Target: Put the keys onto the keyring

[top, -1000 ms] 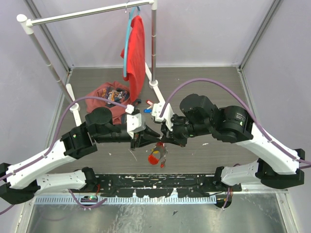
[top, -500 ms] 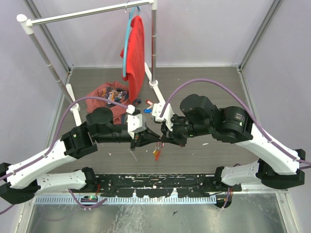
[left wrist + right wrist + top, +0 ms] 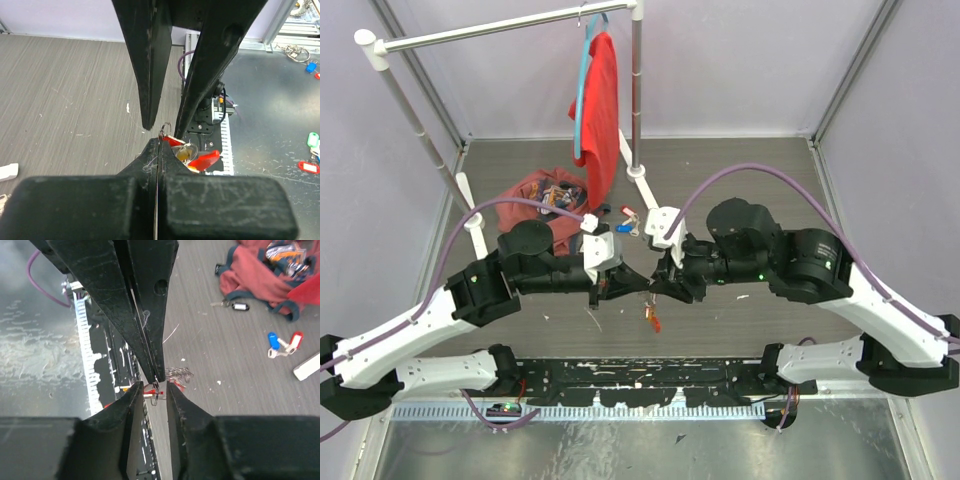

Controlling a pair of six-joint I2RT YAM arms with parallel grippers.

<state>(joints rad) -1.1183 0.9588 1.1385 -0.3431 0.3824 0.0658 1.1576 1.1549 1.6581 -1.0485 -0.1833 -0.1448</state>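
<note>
Left gripper [image 3: 613, 287] is clamped fully shut on the keyring [image 3: 650, 317], which hangs in mid-air between the two arms, above the table. Its red tag [image 3: 204, 161] and yellow tag [image 3: 184, 153] dangle below.

Right gripper [image 3: 658, 287] sits tip to tip with the left, fingers narrowly parted, gripping nothing I can see.

Risks:
- The left pinch is on thin metal at the very fingertips. I'd expect a nudge from the right fingers to twist it out and drop the lot.
- The right side carries no key. The loose keys [image 3: 281, 344] lie on the table, well apart.

Views:
- Left wrist shows the pinch and both tags.
- Top shows only the arms meeting and a red scrap hanging.
- Right wrist shows a small ring in the gap between its own fingers; I can't tell if it touches them.
</note>
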